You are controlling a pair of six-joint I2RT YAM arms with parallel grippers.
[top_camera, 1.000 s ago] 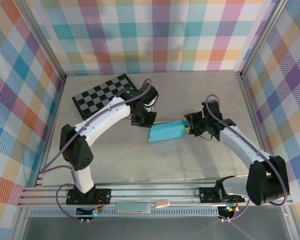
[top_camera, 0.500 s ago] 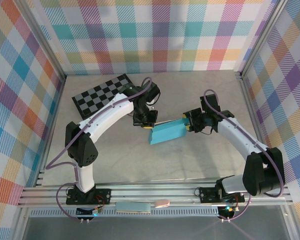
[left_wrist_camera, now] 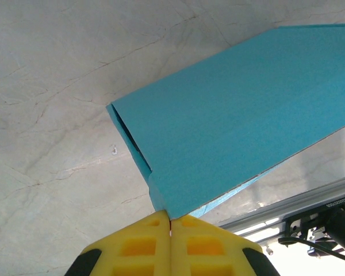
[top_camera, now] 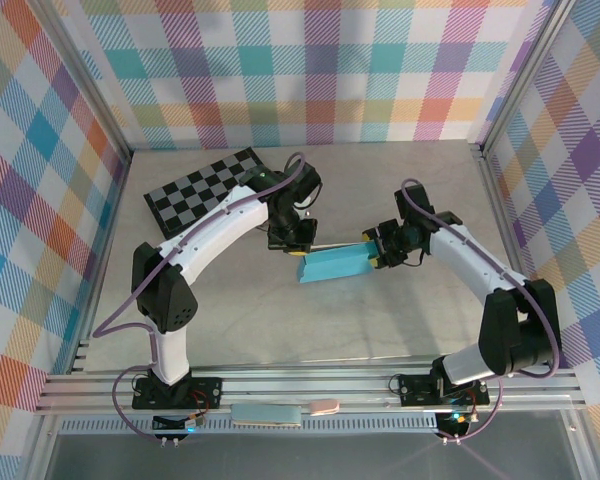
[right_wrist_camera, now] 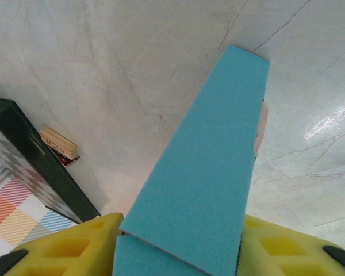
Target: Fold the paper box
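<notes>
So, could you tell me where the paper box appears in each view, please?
Top external: paper box at centre, slightly right.
Left wrist: paper box spans centre to upper right.
Right wrist: paper box runs from bottom centre towards the top.
Shared landmark: the checkerboard, upper left from above, left edge in the right wrist view.

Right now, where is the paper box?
Top view: the paper box is mid-table, held between the left gripper and the right gripper, right of the checkerboard.

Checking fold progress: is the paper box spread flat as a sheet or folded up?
Folded up: the paper box shows a top face and side walls, not a flat sheet.
</notes>
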